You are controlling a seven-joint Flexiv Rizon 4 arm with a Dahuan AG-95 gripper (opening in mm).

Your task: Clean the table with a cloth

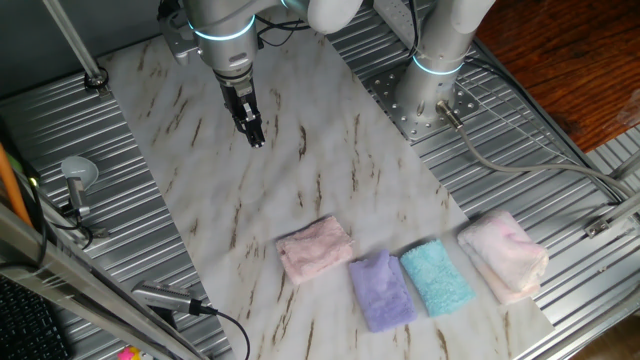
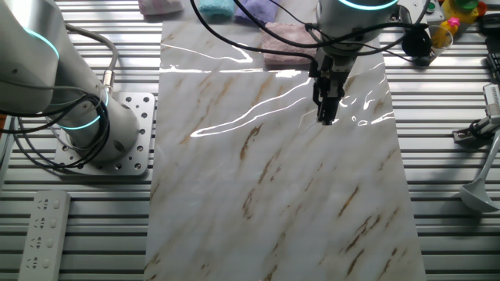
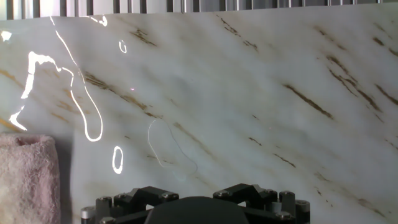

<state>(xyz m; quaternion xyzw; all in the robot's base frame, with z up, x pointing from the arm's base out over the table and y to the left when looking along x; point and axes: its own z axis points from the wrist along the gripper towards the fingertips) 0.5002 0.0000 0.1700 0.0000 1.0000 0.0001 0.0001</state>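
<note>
Looking down along the arm, I see my pincer [image 1: 256, 138] hanging over the bare marble of the table [image 1: 200, 200], pointing straight down with nothing in it. In one fixed view the two fingers [image 1: 258, 133] sit so near each other that they read as one dark tip, so I call it narrow, close to shut; whether the tips actually touch the table I cannot tell. The other fixed view shows the same thing: the pincer [image 2: 327, 117] is a slim black tip above the glossy slab [image 2: 273, 195], right among the bright glare streaks.

The cloth [image 1: 314, 248] lies well apart from the pincer, flat on the table, near the edge farthest from the arm's base. It is a small dusty-pink folded towel, and it is the nearest of the row to the pincer. Past it, along that same edge, lie a purple towel [image 1: 381, 290], then a teal towel [image 1: 437, 277], then a larger pale pink-white towel [image 1: 503, 255], each just beside the next. In the other fixed view the cloth [image 2: 289, 45] sits behind the pincer, partly hidden by the arm and its cables.

My hand view shows the pincer's two black fingers at the bottom, spread apart. The cloth [image 3: 28, 177] pokes in at the lower left corner, resting on the table [image 3: 261, 93].
</note>
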